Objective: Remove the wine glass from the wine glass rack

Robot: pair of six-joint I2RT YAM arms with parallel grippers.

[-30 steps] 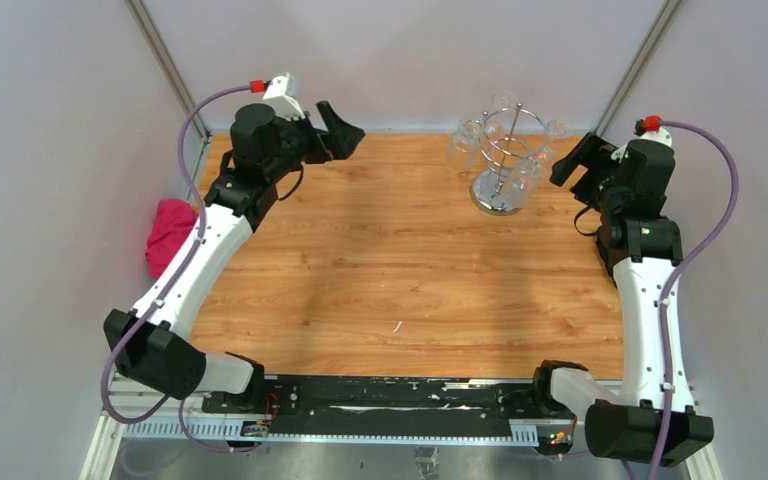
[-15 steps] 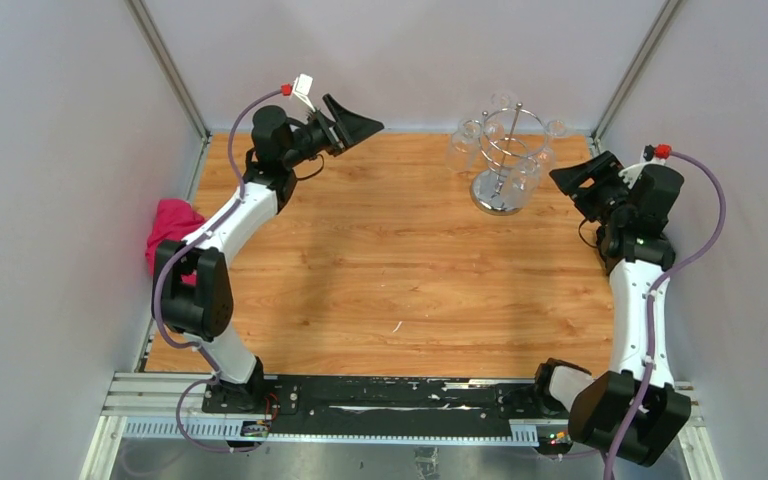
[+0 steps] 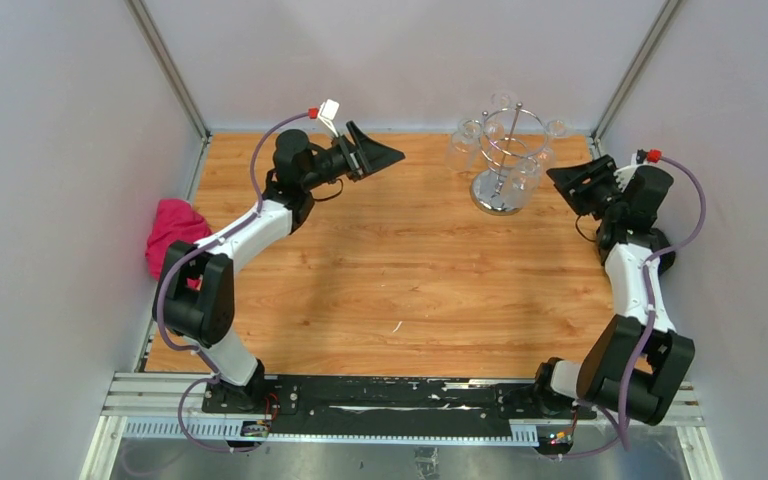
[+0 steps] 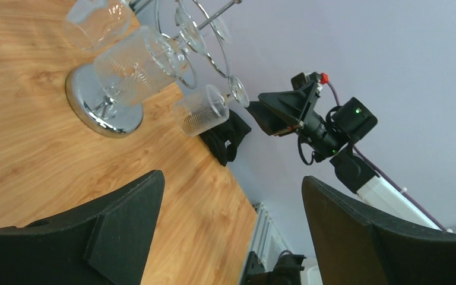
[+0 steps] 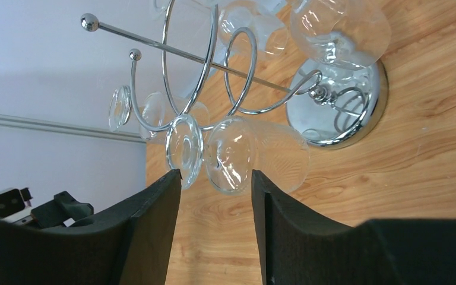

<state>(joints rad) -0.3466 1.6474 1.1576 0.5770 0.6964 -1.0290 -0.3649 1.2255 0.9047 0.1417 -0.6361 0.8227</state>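
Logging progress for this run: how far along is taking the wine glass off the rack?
Done: nothing yet; the clear wine glasses hang on the shiny chrome wire rack. In hand: the right gripper faces them, jaws apart, holding nothing; the left gripper is open, away from the rack. Left: grip one glass, slide it off its hook, set it down.

1 rack (image 3: pixel 498 192), several glasses (image 5: pixel 264 155), 1 cloth (image 3: pixel 170 232)

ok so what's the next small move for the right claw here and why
Probably ease the right claw forward around the stem of the nearest wine glass. Its jaws stand apart and empty, the stem lines up with the gap between them, and the glass hangs from the wine glass rack just ahead, not yet reached.
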